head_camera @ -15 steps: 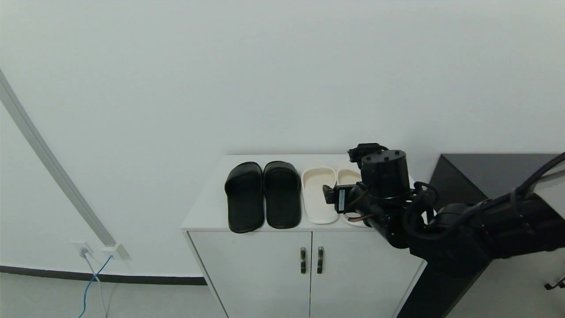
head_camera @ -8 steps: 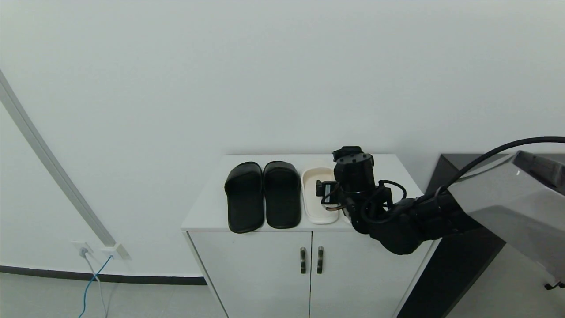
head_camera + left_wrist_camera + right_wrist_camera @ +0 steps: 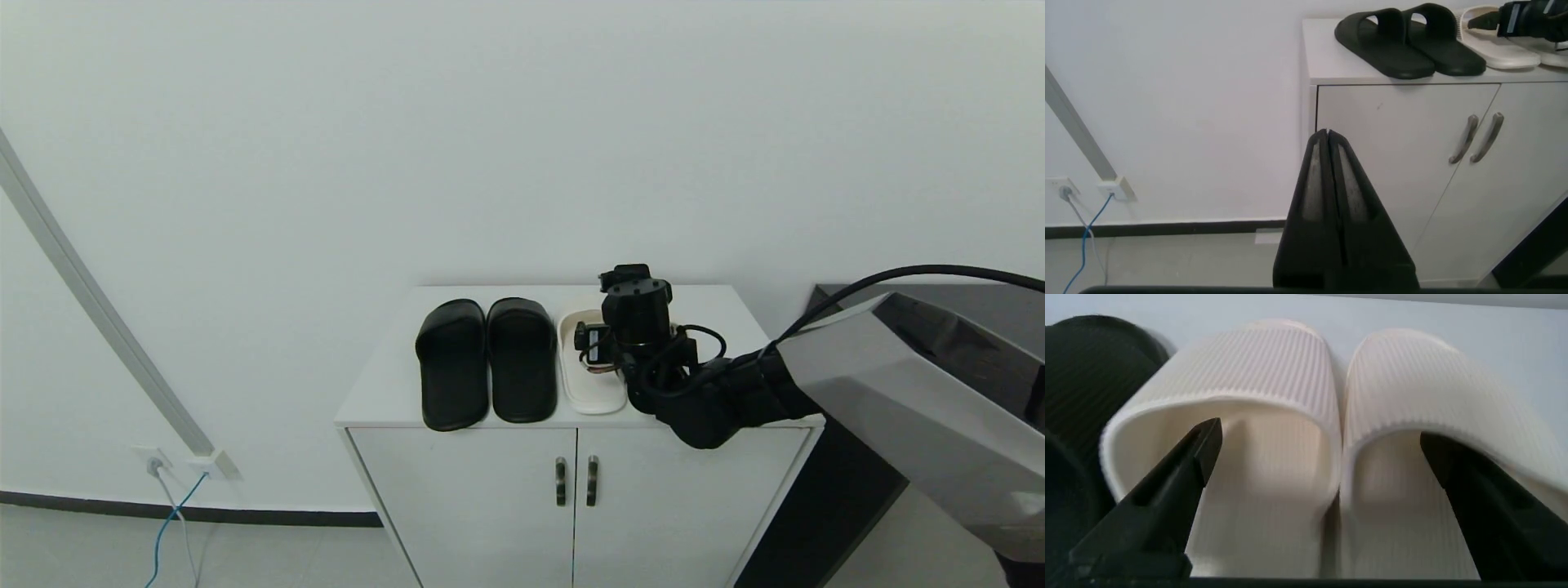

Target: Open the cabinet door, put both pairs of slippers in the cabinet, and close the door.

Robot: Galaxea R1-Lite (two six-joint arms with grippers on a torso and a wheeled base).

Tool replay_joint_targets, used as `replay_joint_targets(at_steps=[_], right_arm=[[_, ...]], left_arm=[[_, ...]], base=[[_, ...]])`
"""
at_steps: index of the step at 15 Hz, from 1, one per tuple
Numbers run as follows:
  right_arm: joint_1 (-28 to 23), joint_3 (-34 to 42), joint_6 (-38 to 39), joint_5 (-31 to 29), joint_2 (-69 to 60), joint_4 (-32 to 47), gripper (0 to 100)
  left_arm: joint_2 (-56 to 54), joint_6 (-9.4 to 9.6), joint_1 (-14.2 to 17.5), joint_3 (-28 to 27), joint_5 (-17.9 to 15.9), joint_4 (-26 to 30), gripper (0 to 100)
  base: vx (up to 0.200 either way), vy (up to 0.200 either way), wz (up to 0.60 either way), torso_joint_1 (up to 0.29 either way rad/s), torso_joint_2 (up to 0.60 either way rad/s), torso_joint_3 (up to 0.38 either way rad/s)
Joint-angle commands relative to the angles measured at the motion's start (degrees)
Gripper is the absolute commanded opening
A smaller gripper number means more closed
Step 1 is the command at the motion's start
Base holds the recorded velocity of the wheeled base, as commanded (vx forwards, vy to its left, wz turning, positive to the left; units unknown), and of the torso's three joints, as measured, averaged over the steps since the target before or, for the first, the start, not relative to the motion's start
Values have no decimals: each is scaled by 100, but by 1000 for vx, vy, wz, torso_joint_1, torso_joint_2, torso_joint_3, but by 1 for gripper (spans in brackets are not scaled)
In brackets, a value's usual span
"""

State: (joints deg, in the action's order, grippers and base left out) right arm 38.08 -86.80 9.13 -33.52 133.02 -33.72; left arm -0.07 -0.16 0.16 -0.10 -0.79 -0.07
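A pair of black slippers (image 3: 486,363) and a pair of white slippers (image 3: 589,390) lie side by side on top of the white cabinet (image 3: 457,506). Both cabinet doors are closed, with the two handles (image 3: 575,480) at the middle. My right arm (image 3: 645,343) reaches over the white pair and hides most of the right-hand slipper. My right gripper (image 3: 1320,439) is open, with one finger (image 3: 1167,498) at the mouth of one white slipper (image 3: 1249,400) and the other finger (image 3: 1478,498) at the mouth of its mate (image 3: 1429,392). My left gripper (image 3: 1328,155) is shut and empty, low in front of the cabinet's left side.
A dark piece of furniture (image 3: 939,306) stands right beside the cabinet. Wall sockets with a blue cable (image 3: 175,490) and a slanted conduit (image 3: 82,302) are on the wall to the left. The white wall is right behind the cabinet.
My right arm has moved left and farther in over the cabinet top, from beside the white slippers to right over them. The slippers and doors have not moved.
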Motion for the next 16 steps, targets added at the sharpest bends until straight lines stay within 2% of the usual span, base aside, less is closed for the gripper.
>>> replay_joint_targets(at_steps=[1,7,10,13,16], right_arm=[[-64,-224,-25,4,215,6,0],[-91,-320,-25,4,198,32,0],[-91,-83,-25,13,-172,23,0],[-20,893,-61,171,-1103,14,0],[173,2343,-122,1006,-2316,-73,0]], left_arm=[[7,-2,2,1,0,-1,0],[7,-11,2,1,0,-1,0],[7,-11,2,1,0,-1,0],[7,-11,2,1,0,-1,0],[7,-11,2,1,0,-1,0]], base=[[0,0,0,0,0,0],[0,0,0,0,0,0],[0,0,0,0,0,0],[0,0,0,0,0,0],[0,0,0,0,0,0]])
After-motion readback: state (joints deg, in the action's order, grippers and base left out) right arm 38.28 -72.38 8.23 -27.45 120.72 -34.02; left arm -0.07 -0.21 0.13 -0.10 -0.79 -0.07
